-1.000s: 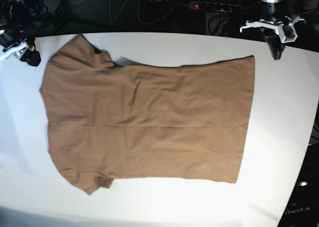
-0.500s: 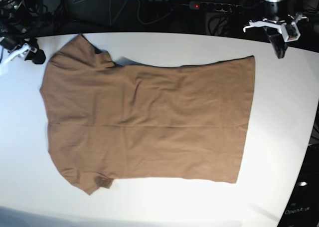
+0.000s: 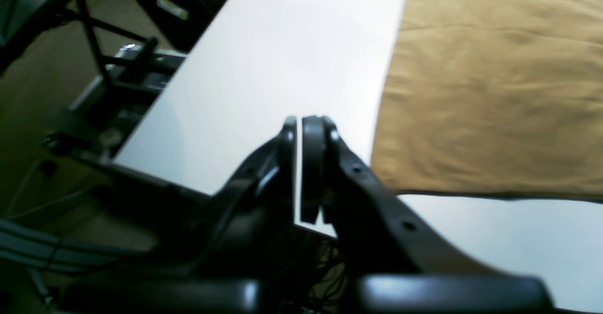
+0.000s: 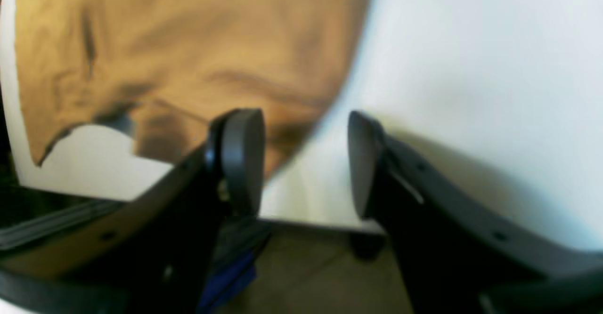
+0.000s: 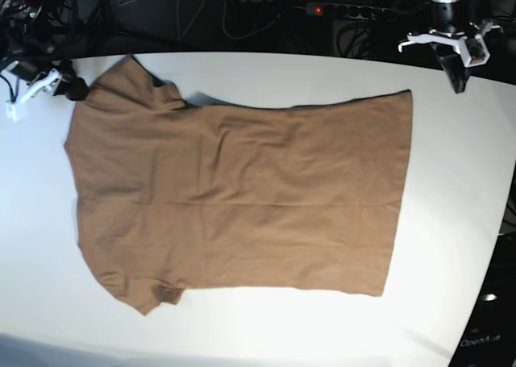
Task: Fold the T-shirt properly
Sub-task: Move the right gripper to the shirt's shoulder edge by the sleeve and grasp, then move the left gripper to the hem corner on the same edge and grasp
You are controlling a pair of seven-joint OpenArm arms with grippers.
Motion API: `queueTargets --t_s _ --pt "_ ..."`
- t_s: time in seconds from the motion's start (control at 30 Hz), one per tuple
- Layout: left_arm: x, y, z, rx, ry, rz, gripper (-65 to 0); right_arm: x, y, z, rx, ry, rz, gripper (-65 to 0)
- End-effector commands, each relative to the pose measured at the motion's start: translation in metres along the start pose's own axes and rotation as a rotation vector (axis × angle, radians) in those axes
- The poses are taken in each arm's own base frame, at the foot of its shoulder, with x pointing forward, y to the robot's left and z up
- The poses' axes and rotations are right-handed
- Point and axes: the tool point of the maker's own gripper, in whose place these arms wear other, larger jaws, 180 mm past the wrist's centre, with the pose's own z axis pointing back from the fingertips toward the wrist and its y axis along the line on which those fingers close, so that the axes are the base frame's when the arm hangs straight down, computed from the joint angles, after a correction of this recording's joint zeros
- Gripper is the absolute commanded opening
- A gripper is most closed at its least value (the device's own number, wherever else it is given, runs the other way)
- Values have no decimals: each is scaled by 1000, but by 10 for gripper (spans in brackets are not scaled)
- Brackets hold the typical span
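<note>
Right gripper nearer T-shirt sleeve edge

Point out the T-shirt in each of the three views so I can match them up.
Base: the T-shirt lies spread flat across the middle of the table, sleeves to the picture's left, hem to its right.
Left wrist: a hem corner fills the upper right, beyond the shut left gripper.
Right wrist: a blurred sleeve end fills the upper left, behind the open right gripper.
Shared landmark: the white table.
</note>
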Motion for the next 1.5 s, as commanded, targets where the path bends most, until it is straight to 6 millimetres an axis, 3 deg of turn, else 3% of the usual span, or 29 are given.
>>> queueTargets --t_s 0.0,0.23,0.43,0.67,0.73,0.97,1.07,1.2,1.33,1.4,1.47 --pt "7 2 3 1 -26 -8 -638 17 -1 7 2 -37 28 -358" --pt "8 2 3 2 -28 -9 -638 17 2 2 15 -24 36 -360" --pt "7 2 3 2 -27 -9 -638 15 23 -17 70 23 79 -360" --pt "7 2 2 2 -27 -8 -638 15 33 -25 96 34 97 -366" --pt "7 2 2 2 -27 -8 -638 18 34 -26 99 30 100 -398" --pt "8 0 0 -2 -31 6 -638 20 34 -26 99 27 102 -650" --pt "10 -2 -5 -2 -36 14 -638 20 34 -26 97 28 103 -641" --pt "-2 -6 -19 -11 55 26 -638 20 34 -25 96 28 104 -641" --pt "-1 -29 -31 -141 94 22 -634 20 33 -25 95 28 105 -641" --pt "3 -35 -36 -197 93 16 -579 21 34 -25 95 27 106 -643" --pt "4 -38 -41 -240 115 4 -457 20 34 -25 95 28 105 -643"
